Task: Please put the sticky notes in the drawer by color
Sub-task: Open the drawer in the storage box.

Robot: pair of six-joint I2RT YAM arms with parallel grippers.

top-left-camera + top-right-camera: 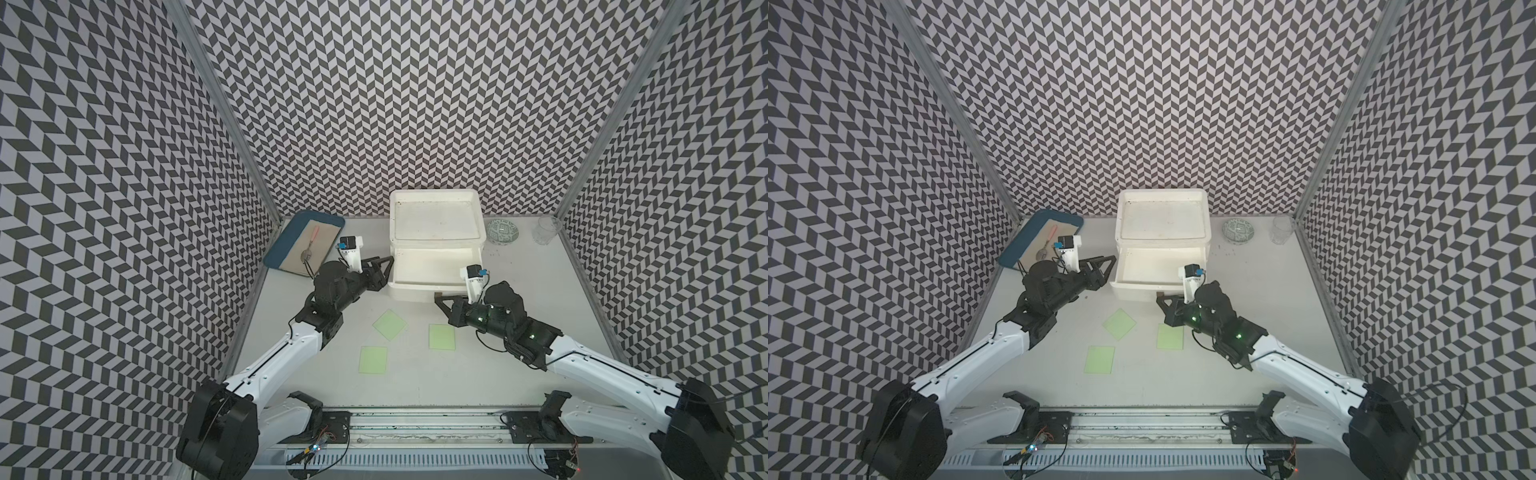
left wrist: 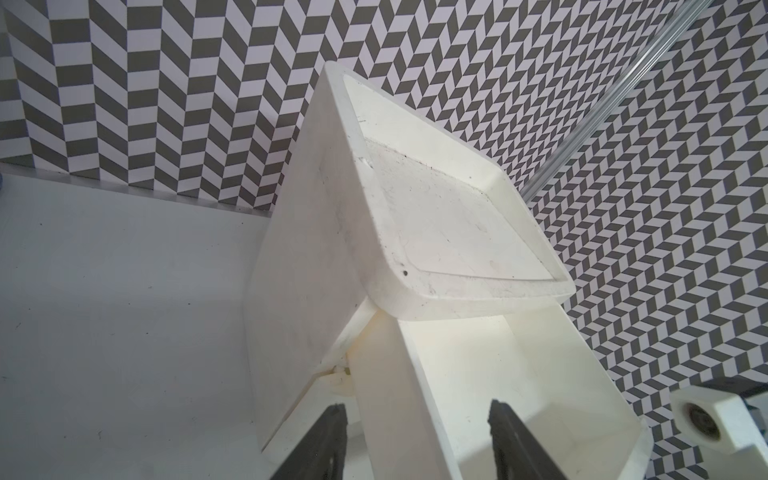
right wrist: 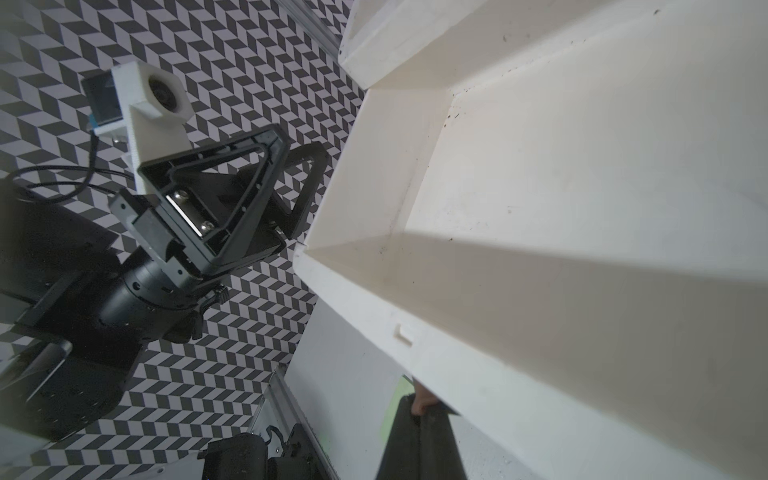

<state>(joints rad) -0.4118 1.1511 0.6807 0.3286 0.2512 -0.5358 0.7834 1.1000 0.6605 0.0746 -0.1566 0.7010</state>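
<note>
- Top views, both of them, show me the pale tabletop [image 1: 540, 332] boxed in by chevron-patterned walls. Both arms reach in from the near edge toward the middle.
- Against the back wall stands the white drawer unit [image 1: 437, 193]. Its top is a shallow recessed tray, and in the left wrist view I see that top scuffed and speckled.
- One drawer [image 1: 409, 292] is pulled out toward me with its white floor exposed. The right wrist view shows dark specks scattered on that floor.
- In the back left corner lies a blue tray [image 1: 282, 245] lined with a tan mat.
- My left hand [image 1: 388, 270] is released and sits just beside the drawer's left front corner. In the left wrist view the drawer's side wall runs up between the two fingers [image 2: 332, 432]. I cannot tell whether either one touches it.
- My right hand [image 1: 440, 300] is clenched, with its tip at the drawer's front wall. A small tan bit shows at that tip in the right wrist view, and I cannot tell what it is.
- Three pastel green sticky notes [image 1: 389, 325] lie flat on the tabletop in front of the drawer, between the two arms, all outside it.
  - That first one sits turned like a diamond, nearest the drawer.
  - The second note [image 1: 441, 336] lies just beside the right arm's wrist.
  - The third note [image 1: 373, 360] lies closest to me, toward the left arm.
- A green patterned bowl [image 1: 503, 231] sits just right of the drawer unit by the back wall.
- A clear glass [image 1: 546, 230] stands upright further right, in the back corner.
- A spoon [image 1: 306, 255] with a pink handle lies on the tray's mat.
</note>
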